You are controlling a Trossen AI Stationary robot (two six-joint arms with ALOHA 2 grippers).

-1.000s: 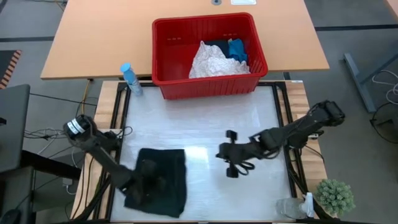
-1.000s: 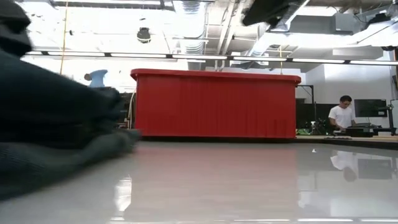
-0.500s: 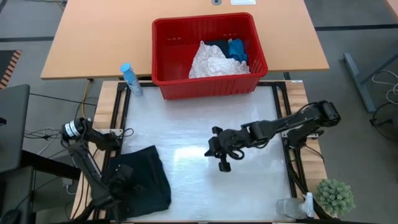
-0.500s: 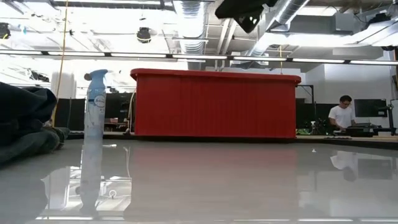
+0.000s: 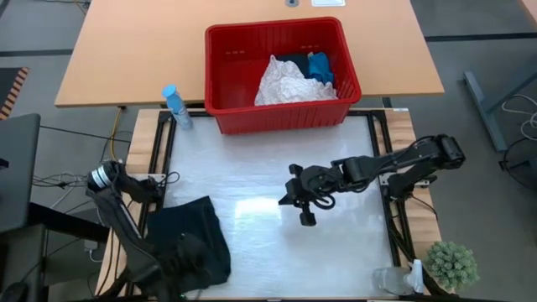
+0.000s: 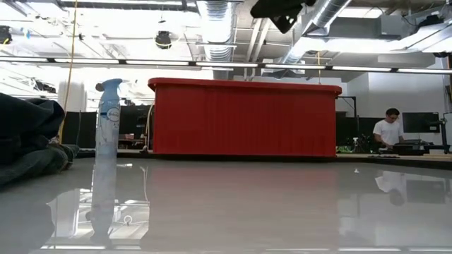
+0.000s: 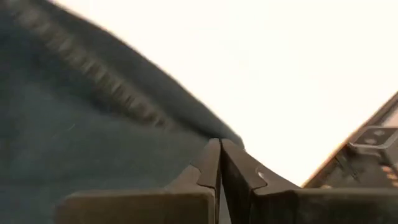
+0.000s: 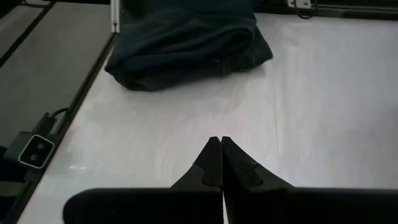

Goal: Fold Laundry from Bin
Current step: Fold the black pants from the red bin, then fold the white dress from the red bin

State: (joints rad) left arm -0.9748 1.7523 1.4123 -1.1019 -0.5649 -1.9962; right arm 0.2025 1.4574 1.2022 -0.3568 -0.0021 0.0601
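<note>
White table (image 5: pixel 268 176) — left gripper (image 5: pixel 180 262) raised at its near-left corner, shut above black garment (image 5: pixel 189 243); right gripper (image 5: pixel 302 210) mid-table, closed and empty, has edged back rightward.

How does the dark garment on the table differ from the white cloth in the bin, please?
The dark garment lies folded at the table's near left corner, with the left gripper above it; the white cloth sits crumpled in the red bin. The garment looks smooth; the cloth is crinkled. Both are soft laundry.

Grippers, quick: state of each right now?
Left gripper: shut, above the black garment; a grip cannot be told.
Right gripper: shut, empty, above the table.
</note>
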